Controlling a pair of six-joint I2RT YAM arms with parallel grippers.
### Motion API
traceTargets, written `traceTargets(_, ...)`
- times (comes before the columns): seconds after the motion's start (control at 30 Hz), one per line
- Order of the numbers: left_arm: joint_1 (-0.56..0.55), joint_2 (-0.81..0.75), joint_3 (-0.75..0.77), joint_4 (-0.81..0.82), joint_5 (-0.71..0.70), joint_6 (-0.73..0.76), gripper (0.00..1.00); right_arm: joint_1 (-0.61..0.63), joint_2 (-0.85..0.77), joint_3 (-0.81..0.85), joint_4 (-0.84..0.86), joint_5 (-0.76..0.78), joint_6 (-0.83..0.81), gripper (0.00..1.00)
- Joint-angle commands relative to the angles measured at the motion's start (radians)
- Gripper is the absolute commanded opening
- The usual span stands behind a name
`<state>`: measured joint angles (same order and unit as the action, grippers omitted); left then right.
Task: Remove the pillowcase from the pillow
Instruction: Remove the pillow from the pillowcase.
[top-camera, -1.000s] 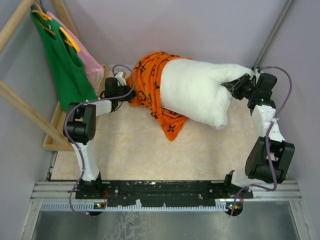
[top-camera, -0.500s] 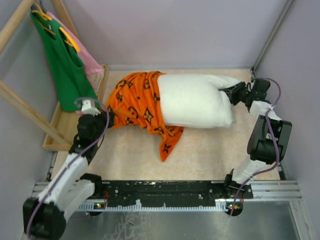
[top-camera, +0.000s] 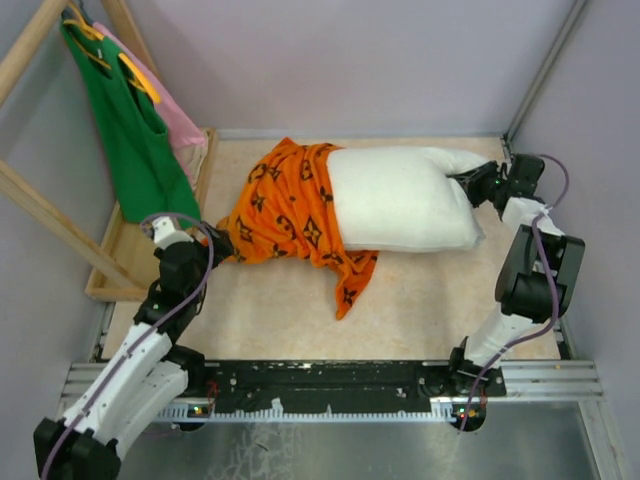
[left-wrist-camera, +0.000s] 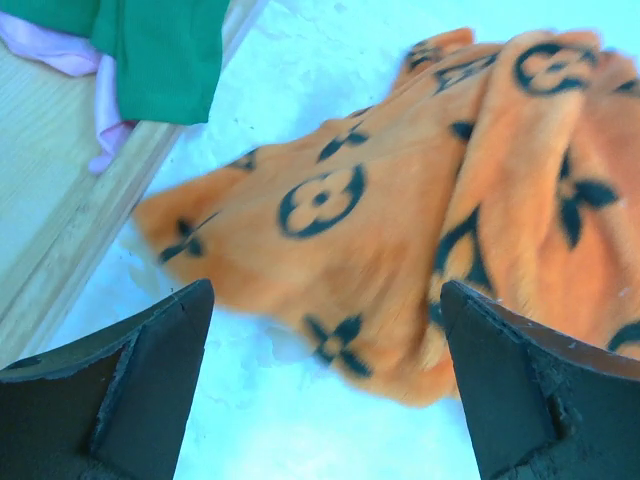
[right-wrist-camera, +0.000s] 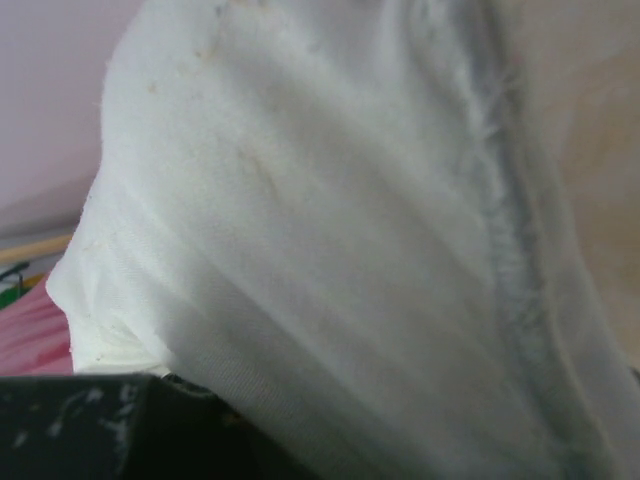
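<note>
The white pillow (top-camera: 405, 200) lies across the back of the table, its left end still inside the orange pillowcase (top-camera: 285, 205) with black motifs. A loose flap of the case trails toward the front. My left gripper (top-camera: 218, 246) is open at the case's left edge. In the left wrist view the pillowcase (left-wrist-camera: 400, 220) lies just beyond the gripper (left-wrist-camera: 325, 400), with its cloth and some table showing between the fingers (left-wrist-camera: 150, 385). My right gripper (top-camera: 468, 184) is shut on the pillow's right corner. White pillow (right-wrist-camera: 340, 230) cloth fills the right wrist view.
A green tank top (top-camera: 130, 130) and a pink garment (top-camera: 182, 125) hang on a wooden rack (top-camera: 45, 215) at the left, over a wooden base (top-camera: 115, 265). Walls close in the back and right. The green cloth (left-wrist-camera: 150, 50) and wooden board (left-wrist-camera: 60, 220) lie near my left gripper.
My left gripper has opened and let go of the pillowcase after drawing back to the near left. The pillow came down flat and has slid slightly right with the right gripper.
</note>
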<state>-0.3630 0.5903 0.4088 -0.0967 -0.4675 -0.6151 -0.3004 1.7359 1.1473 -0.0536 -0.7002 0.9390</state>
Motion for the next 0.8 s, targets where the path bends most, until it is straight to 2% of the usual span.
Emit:
traceTargets(0.0, 0.009, 0.251, 0.195, 0.074, 0.03, 0.145, 1.0, -0.072, -0.062, 0.073, 0.189, 0.261, -0.008, 0.0)
traceTargets(0.07, 0.01, 0.319, 0.273, 0.08, -0.005, 0.177, 1.0, -0.073, -0.073, 0.067, 0.185, 0.259, -0.017, 0.0)
traceTargets(0.13, 0.017, 0.364, 0.304, 0.189, 0.019, 0.289, 1.0, -0.072, -0.102, 0.056, 0.184, 0.254, -0.024, 0.0)
traceTargets(0.23, 0.056, 0.499, 0.422, 0.217, 0.149, 0.359, 1.0, -0.065, -0.133, 0.037, 0.184, 0.255, -0.032, 0.0)
traceTargets(0.4, 0.059, 0.799, 0.624, 0.287, 0.449, 0.514, 1.0, -0.008, -0.138, 0.075, 0.132, 0.241, -0.083, 0.0)
traceTargets(0.57, 0.058, 1.074, 0.801, 0.431, 0.577, 0.585, 1.0, 0.014, -0.144, 0.105, 0.1, 0.206, -0.111, 0.0)
traceTargets(0.7, 0.059, 1.314, 1.029, 0.413, 0.666, 0.65, 1.0, 0.021, -0.157, 0.105, 0.086, 0.183, -0.128, 0.0)
traceTargets(0.77, 0.059, 1.426, 1.156, 0.338, 0.717, 0.682, 1.0, 0.02, -0.159, 0.106, 0.075, 0.171, -0.142, 0.0)
